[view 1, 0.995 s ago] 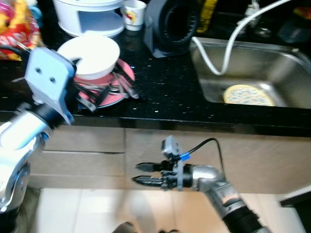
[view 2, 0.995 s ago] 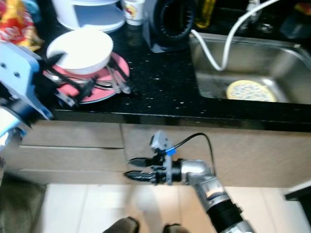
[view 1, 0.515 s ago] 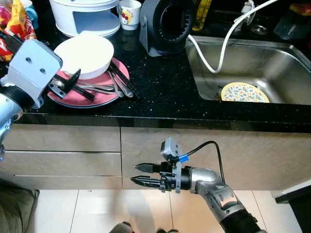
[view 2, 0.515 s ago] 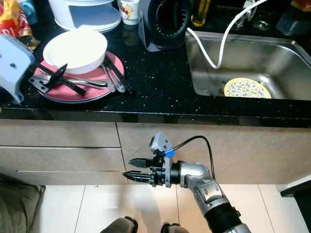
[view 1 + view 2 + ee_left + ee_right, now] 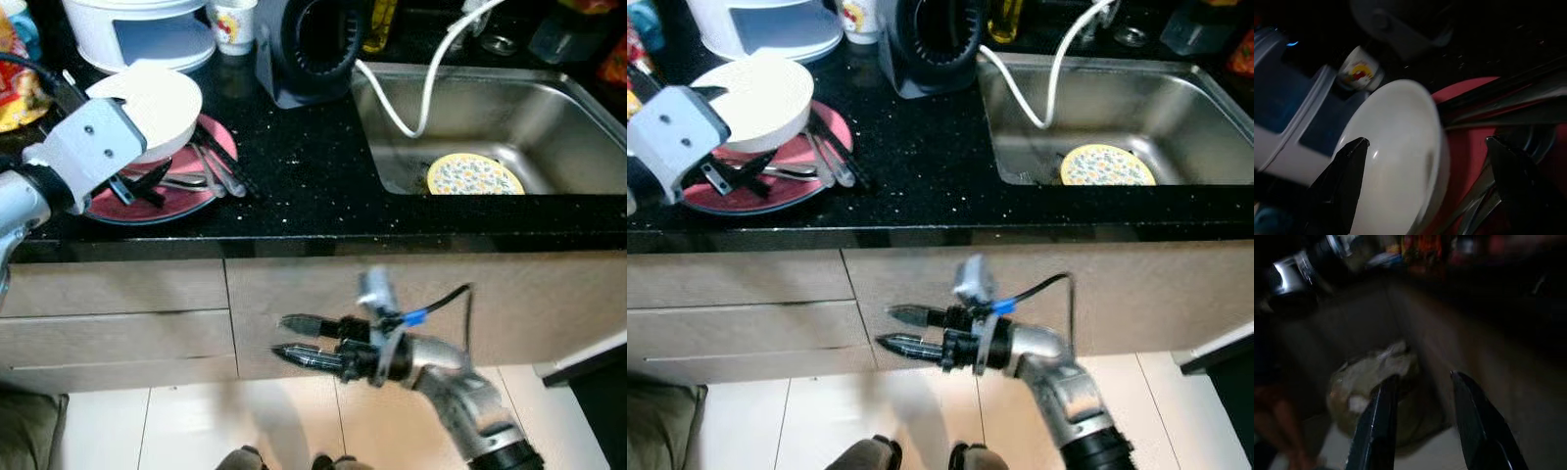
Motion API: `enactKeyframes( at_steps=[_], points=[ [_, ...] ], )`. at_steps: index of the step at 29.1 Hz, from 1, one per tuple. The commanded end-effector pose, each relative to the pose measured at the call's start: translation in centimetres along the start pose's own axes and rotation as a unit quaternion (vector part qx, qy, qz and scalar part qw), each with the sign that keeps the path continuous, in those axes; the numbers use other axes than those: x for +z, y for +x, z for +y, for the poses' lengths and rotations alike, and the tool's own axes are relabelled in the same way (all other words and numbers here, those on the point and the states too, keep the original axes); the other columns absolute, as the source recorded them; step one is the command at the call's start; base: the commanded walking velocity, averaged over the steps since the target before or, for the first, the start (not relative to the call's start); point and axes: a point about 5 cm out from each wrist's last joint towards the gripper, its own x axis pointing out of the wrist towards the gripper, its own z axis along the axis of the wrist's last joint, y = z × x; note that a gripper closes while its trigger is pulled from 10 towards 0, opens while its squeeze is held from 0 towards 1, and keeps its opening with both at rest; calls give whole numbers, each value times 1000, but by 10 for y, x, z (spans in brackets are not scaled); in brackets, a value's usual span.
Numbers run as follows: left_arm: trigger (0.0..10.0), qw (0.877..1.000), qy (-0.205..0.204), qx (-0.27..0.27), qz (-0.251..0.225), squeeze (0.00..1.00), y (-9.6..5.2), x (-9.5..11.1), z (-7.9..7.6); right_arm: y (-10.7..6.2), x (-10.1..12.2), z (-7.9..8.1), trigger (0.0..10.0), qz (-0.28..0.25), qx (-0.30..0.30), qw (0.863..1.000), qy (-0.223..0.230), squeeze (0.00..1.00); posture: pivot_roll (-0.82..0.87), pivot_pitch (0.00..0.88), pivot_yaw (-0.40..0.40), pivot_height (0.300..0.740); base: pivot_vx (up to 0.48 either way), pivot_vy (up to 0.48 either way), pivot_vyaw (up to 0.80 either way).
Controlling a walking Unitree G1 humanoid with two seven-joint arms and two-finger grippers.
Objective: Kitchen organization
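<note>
Left gripper (image 5: 1425,161) spread wide over white bowl (image 5: 759,90), which sits on red plate (image 5: 745,181) at counter's 9 o'clock amid cutlery (image 5: 828,157); risk: a finger snags utensils or tips bowl; right gripper (image 5: 901,330) parted, moving by drawers.

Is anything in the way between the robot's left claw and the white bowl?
Nothing visible. The left gripper hovers open over the pink plate, right beside the white bowl. Its fingers spread wide around the bowl's rim. Cutlery lies to the side.
</note>
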Motion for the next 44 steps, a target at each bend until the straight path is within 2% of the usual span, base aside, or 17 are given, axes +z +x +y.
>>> enactKeyframes(
  at_steps=[1,4,7,9,11,20,26,27,28,29,30,35,44],
  points=[
    [10000,1000,24,-17,3,0,0,0,1,-4,13,1,10000,-14,-5,1000,-16,0,141,173,-42,740,0,0,0],
    [10000,1000,25,-18,2,0,0,0,1,-5,14,0,10000,-15,-7,1000,-19,0,141,173,-42,740,0,0,0],
    [10000,999,29,-24,3,0,-1,0,-1,-29,39,-22,10000,-47,-101,992,-59,0,140,179,-46,740,0,0,0],
    [10000,999,32,-27,6,0,-3,-1,-2,-40,45,-24,10000,-53,-117,990,-65,0,140,181,-49,740,0,0,0],
    [10000,999,32,-30,11,0,-4,-3,-3,-44,47,-21,10000,-49,-117,990,-67,0,138,184,-50,740,0,0,0],
    [10000,998,21,-43,34,0,-9,-11,-3,-45,56,-20,10000,-57,-127,987,-75,0,137,188,-46,740,0,0,0],
    [10000,997,43,-45,52,0,-10,-15,-2,-45,62,-19,10000,-65,-131,986,-80,0,133,196,-41,740,0,0,0],
    [6863,997,43,-44,53,0,-9,-16,-2,-45,62,-18,10000,-66,-131,986,-80,0,131,199,-38,740,0,0,0],
    [6863,997,43,-44,53,0,-9,-16,-2,-45,62,-18,10000,-66,-131,986,-80,0,131,199,-38,740,0,0,0],
    [4196,997,41,-43,52,0,-9,-15,-1,-45,62,-18,10000,-66,-132,986,-80,0,130,199,-38,740,0,0,0],
    [0,997,39,-42,51,0,-9,-15,-1,-45,63,-17,10000,-67,-132,986,-80,0,131,201,-37,740,0,0,0],
    [0,997,33,-43,48,0,-8,-13,3,-44,67,-11,10000,-75,-112,988,-81,0,131,203,-32,740,0,0,0],
    [0,998,31,-39,42,0,-6,-11,4,-42,66,-9,10000,-72,-108,988,-79,0,131,197,-31,740,0,0,0]
  ],
)
